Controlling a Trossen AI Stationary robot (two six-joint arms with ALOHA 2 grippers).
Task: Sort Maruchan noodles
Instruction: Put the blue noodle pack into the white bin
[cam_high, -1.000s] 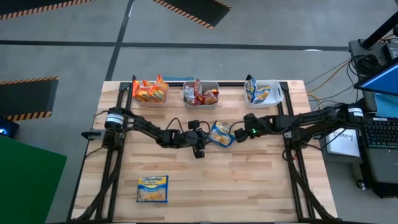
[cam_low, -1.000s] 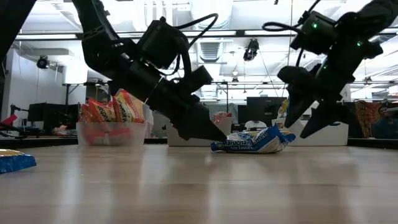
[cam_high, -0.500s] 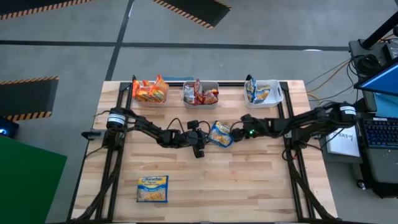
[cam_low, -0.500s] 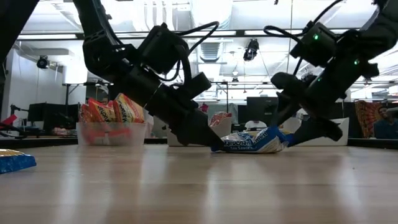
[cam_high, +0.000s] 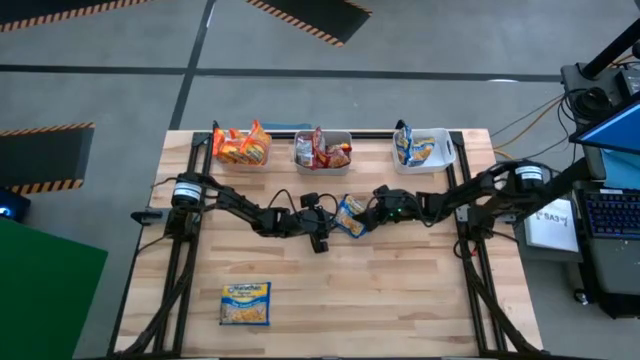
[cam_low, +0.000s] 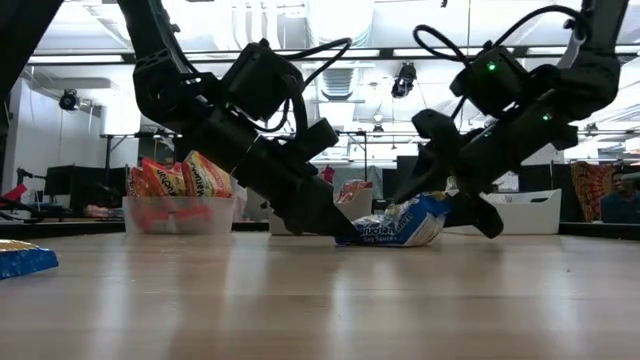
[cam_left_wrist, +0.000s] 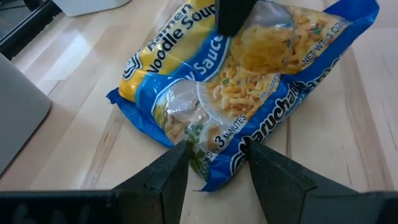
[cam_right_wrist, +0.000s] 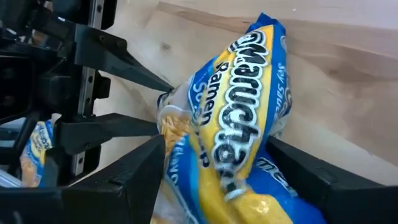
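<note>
One blue-and-yellow Maruchan packet sits mid-table between both grippers, also in the low view. My left gripper reaches it from the table's left and is part open around its near end. My right gripper comes from the right, open, with the packet's other end between its fingers. A second blue-and-yellow packet lies flat near the table's near-left corner. My left gripper has the packet's left end between its two part-open fingers, slanting down from the table's left; that end rests on the table. My right gripper is open, slanting down from the right. Its fingers lie against the sides of the packet's right end, which is tipped up off the table.
Three bins stand along the far edge: orange packets on the left, red in the middle, blue-and-yellow on the right. Bare wood stretches across the near half of the table.
My right gripper has moved down and toward the table's left, and its open fingers now stand around the packet's right end. That end has tipped up and the packet has bunched toward the left gripper. The left gripper has kept still on the other end.
</note>
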